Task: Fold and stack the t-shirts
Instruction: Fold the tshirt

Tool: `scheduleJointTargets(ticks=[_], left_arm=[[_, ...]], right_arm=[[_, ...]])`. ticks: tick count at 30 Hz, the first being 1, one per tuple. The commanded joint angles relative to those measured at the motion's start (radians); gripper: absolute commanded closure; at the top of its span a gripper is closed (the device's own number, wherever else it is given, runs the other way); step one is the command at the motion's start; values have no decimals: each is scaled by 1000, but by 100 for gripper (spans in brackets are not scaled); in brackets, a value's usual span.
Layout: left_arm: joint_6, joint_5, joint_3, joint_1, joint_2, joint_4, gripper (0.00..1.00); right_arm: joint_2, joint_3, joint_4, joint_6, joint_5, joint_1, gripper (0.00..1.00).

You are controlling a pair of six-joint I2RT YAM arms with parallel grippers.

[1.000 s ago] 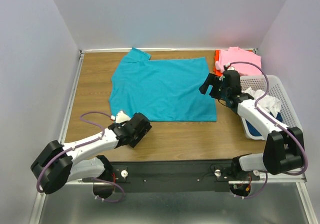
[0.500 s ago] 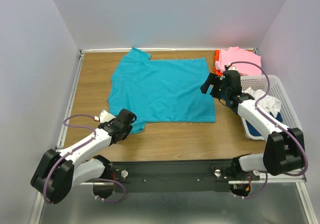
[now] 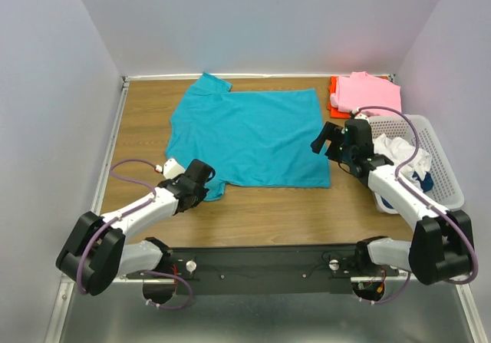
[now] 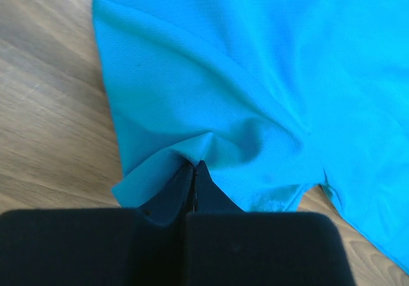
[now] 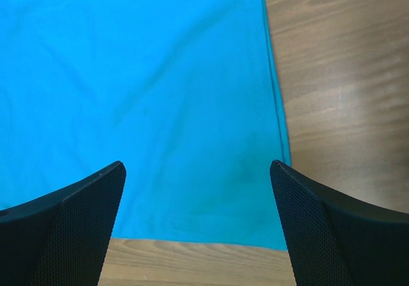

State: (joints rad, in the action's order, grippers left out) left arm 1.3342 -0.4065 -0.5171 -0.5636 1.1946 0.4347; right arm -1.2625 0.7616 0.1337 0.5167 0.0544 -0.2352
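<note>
the teal t-shirt (image 3: 249, 136) lies spread on the desk (image 3: 146, 120). left fingers (image 4: 211, 193) pinch its near sleeve, presumably to fold it inward. right fingers (image 5: 83, 209) hang spread above the hem corner, ready to grip.

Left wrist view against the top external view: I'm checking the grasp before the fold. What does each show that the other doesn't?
Only the left wrist view shows the left hand shut on a puckered edge of the teal t-shirt. Only the top external view shows the right hand open by that shirt's right edge, the pink shirt stacked on the orange-red shirt in the far right corner, and the white basket. Both show the teal t-shirt lying on the wooden table.
</note>
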Motion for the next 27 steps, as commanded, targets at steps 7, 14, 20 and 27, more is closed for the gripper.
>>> scheduleJointTargets(ticks=[7,14,20,27], left_arm=[[-139,14,-3,4,-177,-50,100],[-193,14,-11,4,-213,-99,100],[-222,-5,-50,4,-211,-102,100],[-247,-18,-75,4,-202,-116,100]], right_arm=[[132,-137,132,121,73,5,0],[117,-234,149,174,7,4,0],[60,-229,146,195,6,4,7],[29,-234,145,213,-1,4,19]])
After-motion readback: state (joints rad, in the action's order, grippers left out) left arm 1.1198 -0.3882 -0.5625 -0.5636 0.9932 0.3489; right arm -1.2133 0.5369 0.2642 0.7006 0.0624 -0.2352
